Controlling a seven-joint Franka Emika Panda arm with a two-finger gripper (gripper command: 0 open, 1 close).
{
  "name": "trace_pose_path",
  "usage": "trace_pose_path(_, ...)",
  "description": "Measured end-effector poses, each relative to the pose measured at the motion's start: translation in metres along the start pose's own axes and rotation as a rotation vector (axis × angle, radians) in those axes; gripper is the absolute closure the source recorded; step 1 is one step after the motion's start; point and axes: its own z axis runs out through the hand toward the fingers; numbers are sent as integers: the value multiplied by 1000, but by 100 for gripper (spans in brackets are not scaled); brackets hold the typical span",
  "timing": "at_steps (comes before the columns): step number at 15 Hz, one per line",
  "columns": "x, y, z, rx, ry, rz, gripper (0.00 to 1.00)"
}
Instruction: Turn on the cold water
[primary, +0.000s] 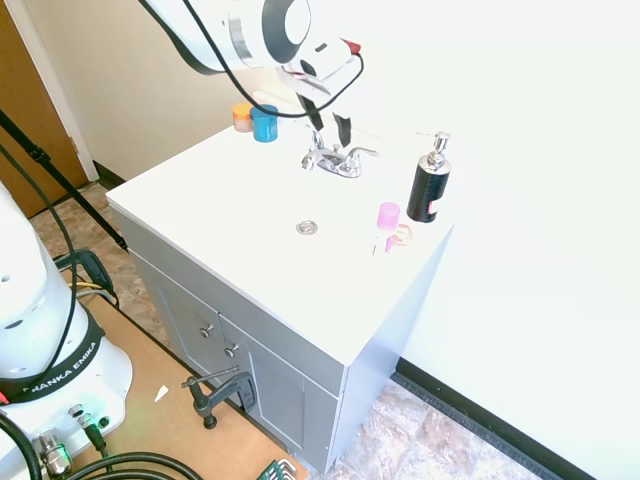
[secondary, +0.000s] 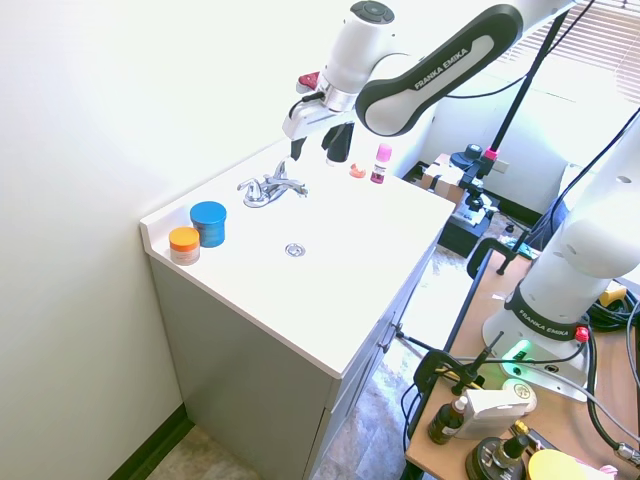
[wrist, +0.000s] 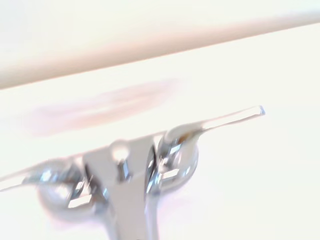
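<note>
fingers (primary: 328, 117): parted, grasping nothing; two dark pads pointing down, hanging above and just behind the tap.
fingers, second exterior view (secondary: 318, 141): same reading, spread and empty, over the back edge of the counter.
tap (primary: 335, 159): chrome, at the back edge of the counter, behind the drain; short spout towards the front, one lever out to each side. No water shows.
tap, other views: (secondary: 271, 185) below and a little forward of the fingers; (wrist: 131, 170) close and blurred, one lever reaching out sideways.
key relation: the tap lies straight down and slightly forward from the fingers; its levers run along the back edge, across the line of the spout. Which lever is cold I cannot tell from here.
next move, my guess: drop onto one lever end and push or pull it round.
drain (primary: 307, 228): mid-counter, in front of the tap.
soap pump (primary: 430, 181): black, towards the counter's side edge beyond the tap.
pink bottle (primary: 387, 224): near that same corner.
blue jar (primary: 264, 123) and orange jar (primary: 241, 117): at the opposite back corner.
</note>
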Motion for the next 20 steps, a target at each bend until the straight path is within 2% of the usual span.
trace_pose_path(4, 29, -17, 31, -6, 81, 46, 0)
trace_pose_path(12, 57, -13, 88, -62, 117, 72, 0)
trace_pose_path(14, 60, -7, 92, -108, 66, 77, 0)
trace_pose_path(16, 63, -2, 93, -149, -16, 70, 0)
trace_pose_path(20, 66, 1, 81, -183, -156, 63, 0)
